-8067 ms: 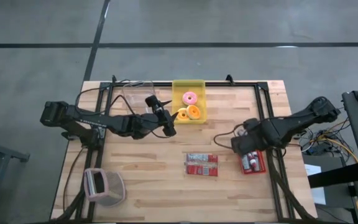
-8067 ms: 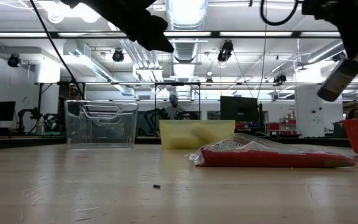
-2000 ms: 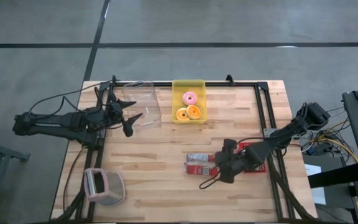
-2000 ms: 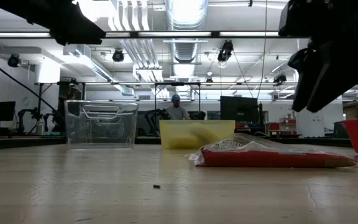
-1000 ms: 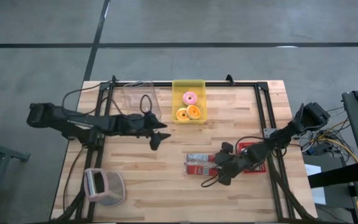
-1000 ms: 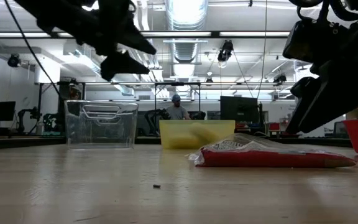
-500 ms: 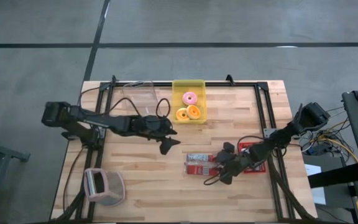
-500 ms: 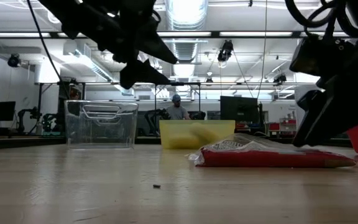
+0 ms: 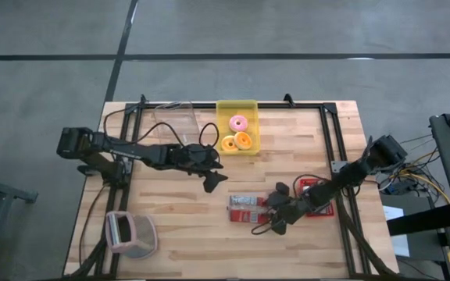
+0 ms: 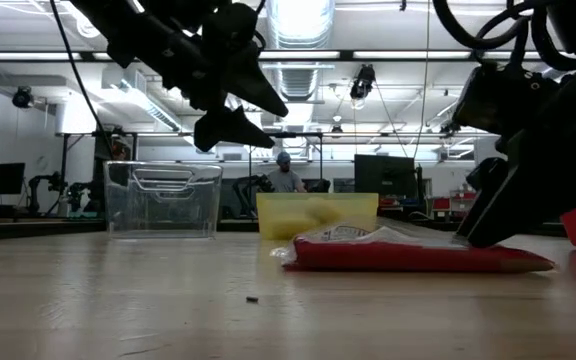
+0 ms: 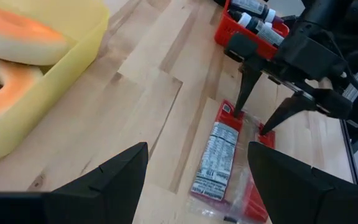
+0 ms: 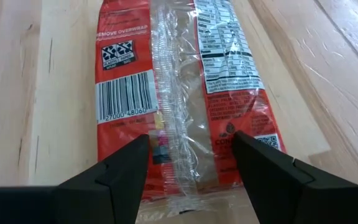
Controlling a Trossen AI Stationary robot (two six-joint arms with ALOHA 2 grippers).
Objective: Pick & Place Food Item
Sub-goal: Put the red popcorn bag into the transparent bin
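A: Red snack packet point(image 9: 248, 208) flat on table, well apart from yellow bin point(image 9: 237, 107). Right gripper point(image 9: 270, 221) at packet's end, jaws wide, straddling the wrapper edge, gripping nothing. Left gripper point(image 9: 212, 181) between bin and packet, jaws wide, empty.

B: Risk: slick film sliding under closing fingers. Right wrist view shows barcode and straddle; low view hides both.
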